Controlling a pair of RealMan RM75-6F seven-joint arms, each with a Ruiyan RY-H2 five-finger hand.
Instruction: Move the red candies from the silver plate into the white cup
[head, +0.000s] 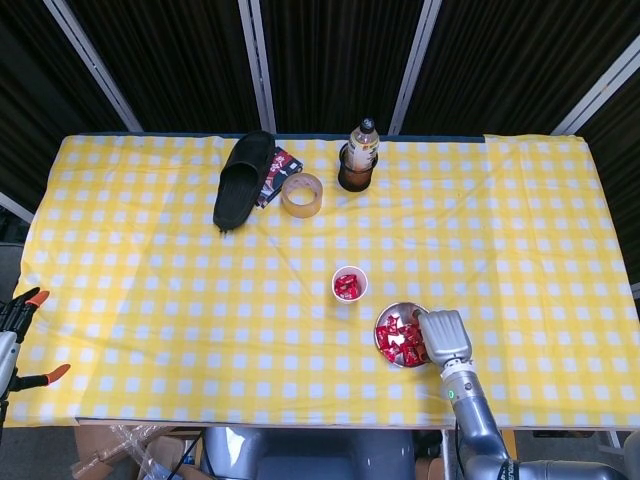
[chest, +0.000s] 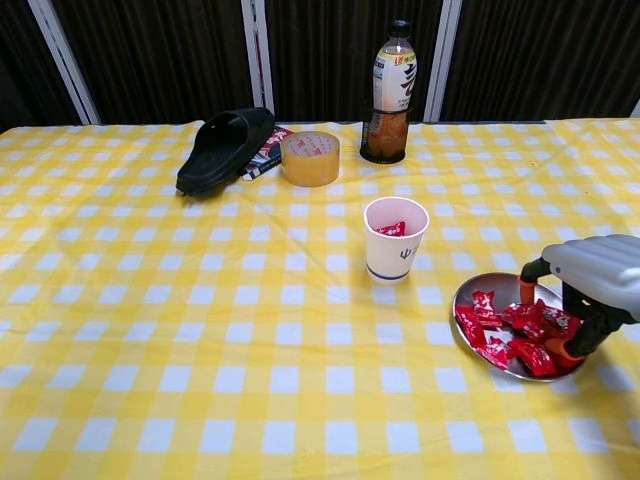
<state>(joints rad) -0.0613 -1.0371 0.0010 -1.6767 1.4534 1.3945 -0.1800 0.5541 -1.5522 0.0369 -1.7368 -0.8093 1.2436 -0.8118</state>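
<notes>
The silver plate lies near the table's front right and holds several red candies. My right hand hangs over the plate's right side. Its fingertips rest on the candies there, and the thumb stands apart above the plate's far rim. No candy is plainly pinched. The white cup stands upright just left of and beyond the plate, with red candy inside. My left hand is open at the table's left edge.
At the back of the table are a black slipper, a small dark packet beside it, a roll of tape and a bottle in a dark holder. My orange-tipped left hand is at the left edge.
</notes>
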